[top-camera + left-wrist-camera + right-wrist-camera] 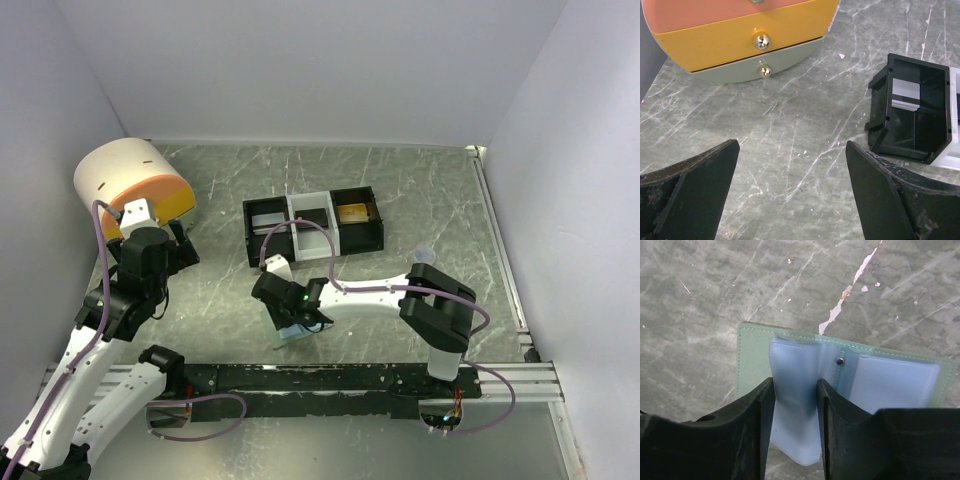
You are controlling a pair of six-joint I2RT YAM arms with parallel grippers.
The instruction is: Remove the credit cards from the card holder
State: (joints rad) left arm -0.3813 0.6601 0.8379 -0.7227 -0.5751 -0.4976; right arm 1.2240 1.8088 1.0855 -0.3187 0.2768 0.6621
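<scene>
Marbled tabletop (700, 290), card holder (752, 355) partly inside right gripper (795, 385)

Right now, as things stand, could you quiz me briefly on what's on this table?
1. What shows between the fingers of the right gripper? A) a drawer knob B) the pale blue inner sleeve of the card holder C) a pencil
2. True or false: the left gripper stands open, holding nothing.
3. Fill in: the black-and-white tray has ___ compartments.
Key: 1 B; 2 true; 3 three.
</scene>
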